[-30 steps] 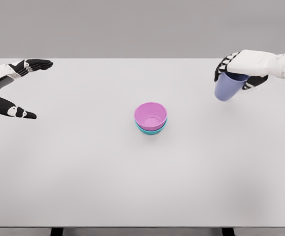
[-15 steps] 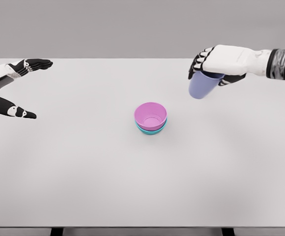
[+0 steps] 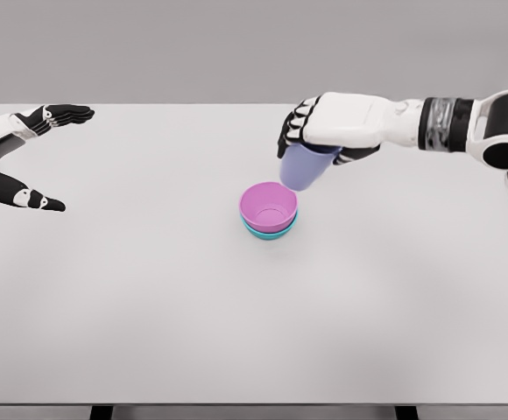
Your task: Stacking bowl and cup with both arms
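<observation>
A pink bowl [image 3: 268,206] sits nested in a teal bowl [image 3: 270,232] at the middle of the white table [image 3: 149,297]. My right hand [image 3: 320,136] is shut on a lavender cup [image 3: 305,168], holding it by the rim, tilted, in the air just above and to the right of the pink bowl. The cup's bottom hangs close to the bowl's far right rim. My left hand [image 3: 35,157] stays at the table's left edge with its fingers spread and nothing in it.
The table's front edge [image 3: 254,404] runs along the bottom of the view. A plain grey wall stands behind the table.
My right hand has carried the lavender cup leftward from the table's far right to just above the stacked bowls. The left hand has not moved.
</observation>
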Robot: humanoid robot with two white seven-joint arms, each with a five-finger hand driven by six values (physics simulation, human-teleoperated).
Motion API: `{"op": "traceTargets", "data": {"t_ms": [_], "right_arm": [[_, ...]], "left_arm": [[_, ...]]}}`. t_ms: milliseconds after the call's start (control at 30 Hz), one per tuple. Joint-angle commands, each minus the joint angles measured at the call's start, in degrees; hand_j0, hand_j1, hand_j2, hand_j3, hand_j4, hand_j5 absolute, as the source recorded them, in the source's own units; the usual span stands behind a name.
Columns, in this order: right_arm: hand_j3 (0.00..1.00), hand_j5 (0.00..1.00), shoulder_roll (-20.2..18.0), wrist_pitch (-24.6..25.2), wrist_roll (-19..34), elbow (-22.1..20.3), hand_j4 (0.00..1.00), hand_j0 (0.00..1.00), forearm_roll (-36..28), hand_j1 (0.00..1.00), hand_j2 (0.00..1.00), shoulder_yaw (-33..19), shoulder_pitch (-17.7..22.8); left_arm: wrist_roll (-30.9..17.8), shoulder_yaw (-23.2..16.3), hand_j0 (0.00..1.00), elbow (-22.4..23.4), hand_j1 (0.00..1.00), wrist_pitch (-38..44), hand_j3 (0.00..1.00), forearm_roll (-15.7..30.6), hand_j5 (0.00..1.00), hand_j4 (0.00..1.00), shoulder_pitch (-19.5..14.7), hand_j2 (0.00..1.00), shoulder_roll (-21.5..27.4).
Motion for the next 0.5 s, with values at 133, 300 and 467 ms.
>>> {"op": "traceTargets", "data": {"t_ms": [133,300,467], "right_arm": [[0.70,0.70,2.68,0.20,-0.04,0.24,0.70,0.70,-0.17,0.70,0.70,2.87,0.00],[0.70,0.70,4.00,0.20,-0.04,0.15,0.70,0.70,-0.08,0.70,0.70,3.13,0.00],[0.72,0.72,4.26,0.20,-0.04,0.42,0.72,0.72,0.27,0.72,0.72,4.98,0.09]], "left_arm": [[0.01,0.08,1.00,-0.01,1.00,0.13,1.00,0.47,1.00,1.00,0.00,1.00,0.06],[0.01,0.08,1.00,-0.01,1.00,0.13,1.00,0.47,1.00,1.00,0.00,1.00,-0.02],[0.01,0.08,1.00,-0.01,1.00,0.13,1.00,0.47,1.00,1.00,0.00,1.00,-0.02]]}}
